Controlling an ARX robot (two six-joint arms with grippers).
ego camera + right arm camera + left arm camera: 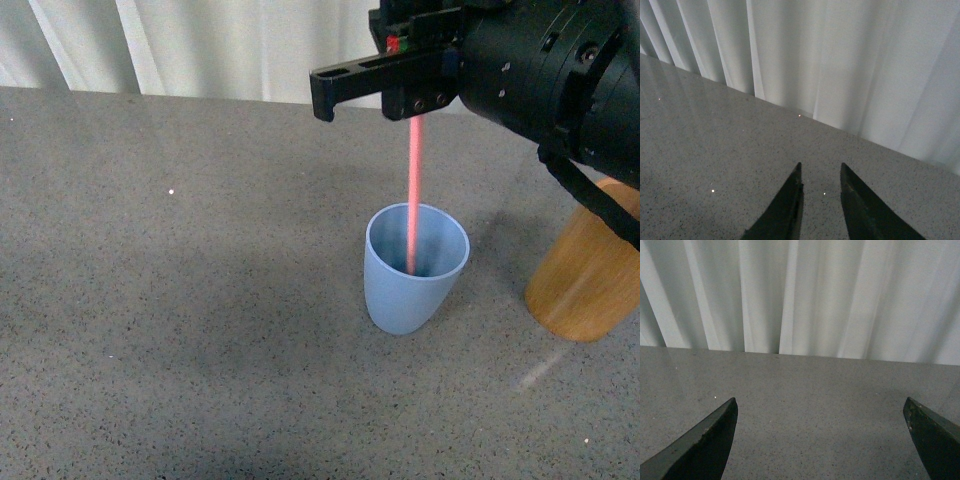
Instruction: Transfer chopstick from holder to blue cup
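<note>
While the right hand (412,108) hung directly over the blue cup (414,268), the chopstick (413,195) dropped straight down from beneath it, its lower end already inside the cup's mouth. So the step in hand was the lowering and release, with the carry across apparently done. The holder (588,270) stood off to the right hand's own right and below the arm, apart from the cup. How far the stick's tip sat from the cup's bottom could not be told. The next move looked to call for a small descent, then parting the fingers so the stick could lean against the cup's wall (which, being light, might tip).

Only the front view showed cup, stick and holder. The right wrist view showed the right hand's fingers (786,210) close together with a narrow gap, against the surface (700,150) and curtain (840,60), but no stick, so a firm grip could not be confirmed. The left wrist view showed the left hand (820,435) spread wide and gripping nothing, over bare surface.
</note>
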